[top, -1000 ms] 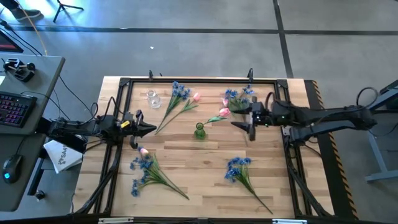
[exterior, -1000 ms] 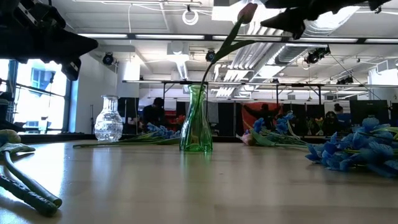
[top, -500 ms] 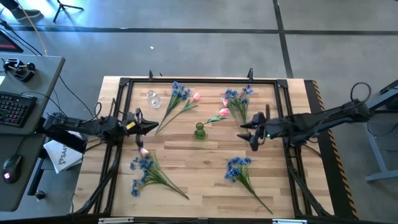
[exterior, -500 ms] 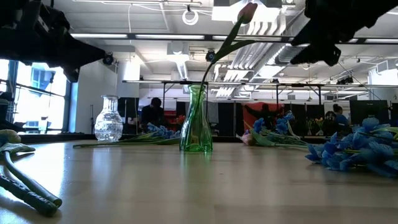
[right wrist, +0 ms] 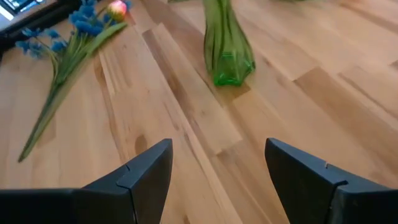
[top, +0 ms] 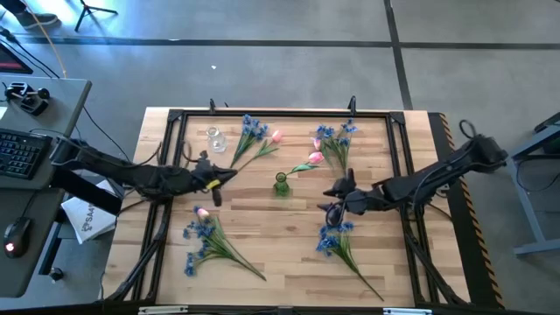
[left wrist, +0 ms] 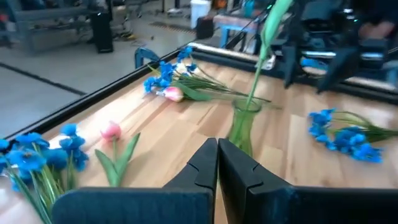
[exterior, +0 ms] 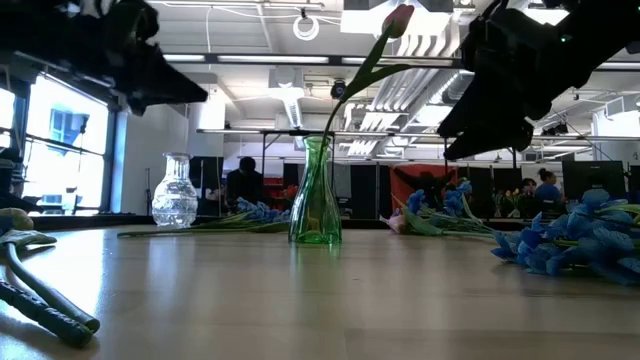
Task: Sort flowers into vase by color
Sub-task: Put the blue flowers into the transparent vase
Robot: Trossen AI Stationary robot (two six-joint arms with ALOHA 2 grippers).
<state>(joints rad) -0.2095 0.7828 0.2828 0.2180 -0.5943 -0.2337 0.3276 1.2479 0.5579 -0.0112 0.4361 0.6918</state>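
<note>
Near the middle of the wooden table [top: 262,210], a green vase [top: 281,184] standing upright with one pink tulip [top: 314,158] in it, stem leaning toward the right arm's side, blossom high above the rim in the low view. Toward the far left, a clear glass vase [top: 214,139], upright, nothing seen inside. Loose flowers in four lots: a blue spray with a pink tulip [top: 254,140] just beside the clear vase, a blue spray at the far edge behind the green vase [top: 335,140], a blue spray with a pink tulip at the near left [top: 203,234], and a lone blue spray at the near right [top: 339,241]. Around the boards, a black frame rail [top: 280,113] close to the far flowers; bare wood in front of the green vase and across the middle, between the near bunches. Left gripper [top: 229,175] above the table left of the green vase, between the two left-hand bunches, fingers pressed together on nothing. Right gripper [top: 330,198] right of the green vase, just above the near-right blue spray, fingers spread wide and empty. Against a second ago — left gripper further in toward the vase, right gripper off the far blue spray and down toward the near one; flowers and vases unmoved.
</note>
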